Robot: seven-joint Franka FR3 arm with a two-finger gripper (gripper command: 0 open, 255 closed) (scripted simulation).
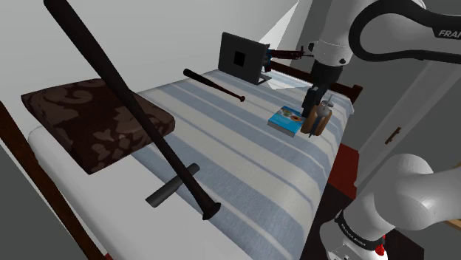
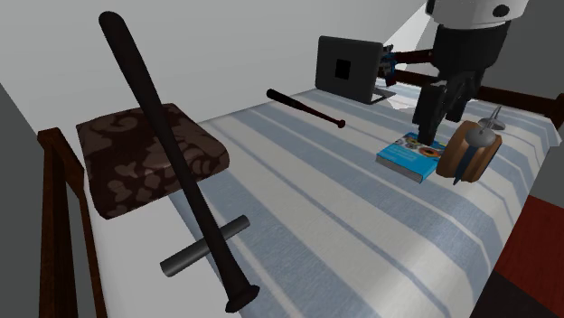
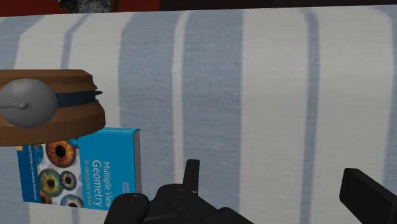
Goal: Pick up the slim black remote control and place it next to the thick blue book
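1. Remote control [image 1: 173, 185], a slim dark grey bar, lies flat on the striped bedcover [image 1: 244, 170], well apart from the thick blue book [image 1: 287, 120], off toward the shoulder view's lower left.
2. It crosses the thin end of a long black bat [image 1: 125, 96] that slants up from the cover, equally far from the book. From where I stand I cannot tell whether the two touch.
3. The gripper [image 2: 437, 125] hangs low just beside the book with its fingers spread and nothing between them. The wrist view shows only bare stripes in the gap.
4. A brown round thing with a grey dome [image 3: 51, 105] sits right against the book, on the book's side away from the remote.
5. By my reckoning the pick-up has not begun: the hand is empty and at the wrong end of the bed.
6. The next move calls for a long reach away from the book to the remote, with the fingers turned across its narrow width. The descent has to come in clear of the bat. The bare cover on the book's near side looks the likeliest spot to set it down.
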